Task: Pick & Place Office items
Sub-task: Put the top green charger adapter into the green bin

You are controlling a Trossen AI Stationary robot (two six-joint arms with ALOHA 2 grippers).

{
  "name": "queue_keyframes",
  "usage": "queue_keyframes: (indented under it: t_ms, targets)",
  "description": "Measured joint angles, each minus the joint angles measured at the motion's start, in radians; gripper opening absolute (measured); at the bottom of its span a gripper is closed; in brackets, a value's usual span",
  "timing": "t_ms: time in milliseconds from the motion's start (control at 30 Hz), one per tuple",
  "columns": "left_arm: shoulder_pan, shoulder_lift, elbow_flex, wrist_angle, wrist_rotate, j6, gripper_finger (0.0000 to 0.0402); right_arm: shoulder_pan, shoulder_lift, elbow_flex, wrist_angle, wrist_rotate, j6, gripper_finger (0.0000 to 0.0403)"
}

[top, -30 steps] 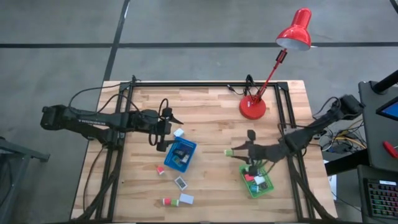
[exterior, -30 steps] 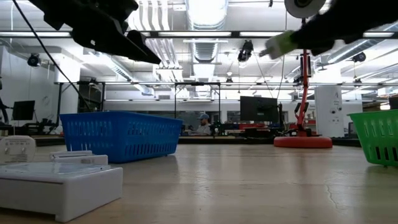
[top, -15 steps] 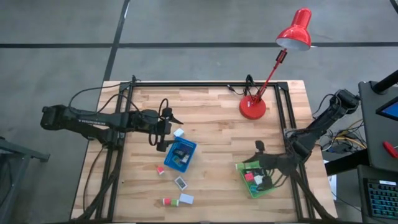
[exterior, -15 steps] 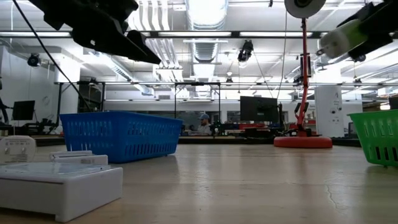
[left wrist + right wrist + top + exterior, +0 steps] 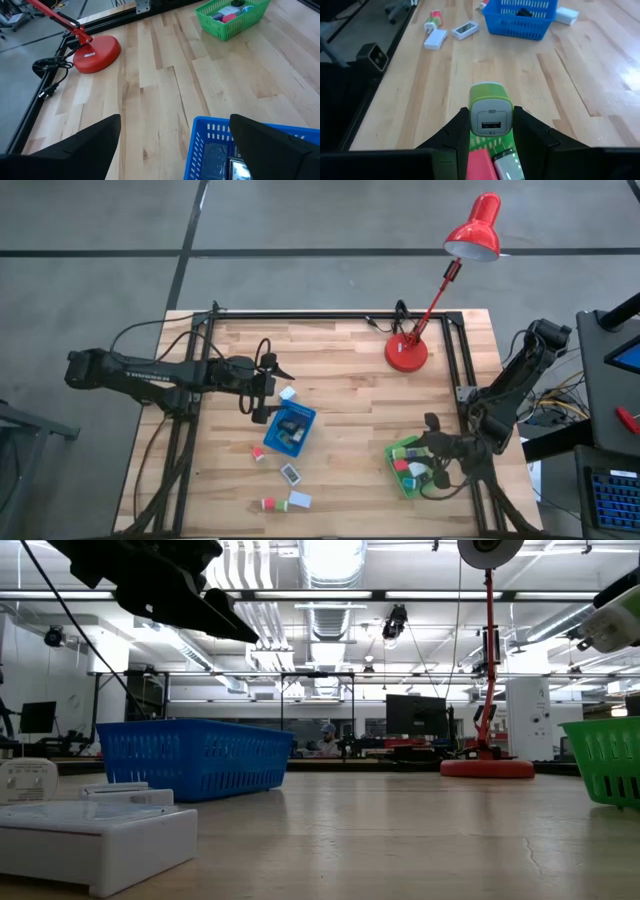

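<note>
Office items are partly sorted: several lie in the blue tray (image 5: 306, 423) and green tray (image 5: 398, 480), about five remain loose on the table (image 5: 350, 370), and the right gripper (image 5: 491, 131), above the green tray, pinches a green charger block (image 5: 490, 114) while the left gripper (image 5: 175, 137) hangs spread by the blue tray.

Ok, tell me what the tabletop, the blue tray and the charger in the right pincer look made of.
Tabletop: pale wood, visible grain and joined strips.
Blue tray: likely moulded plastic, slotted lattice walls.
Charger in right pincer: probably glossy plastic, green shell, white face.
</note>
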Motion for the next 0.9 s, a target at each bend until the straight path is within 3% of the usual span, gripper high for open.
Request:
queue_keyframes:
  t_ms: [200,433,667,900]
  targets:
    - [0.0,0.0,0.0,0.0,0.0,0.0,0.0376,0.016,0.027,0.0,-0.036,-0.011,0.082,0.0113]
    - [0.0,0.0,0.0,0.0,0.0,0.0,0.0376,0.017,0.084,0.001,-0.054,-0.111,0.219,0.0113]
    - [0.0,0.0,0.0,0.0,0.0,0.0,0.0376,0.017,0.16,0.057,-0.186,-0.185,0.321,0.0113]
    - [0.001,0.0,0.0,0.0,0.0,0.0,0.0376,0.016,0.214,0.097,-0.222,-0.218,0.361,0.0113]
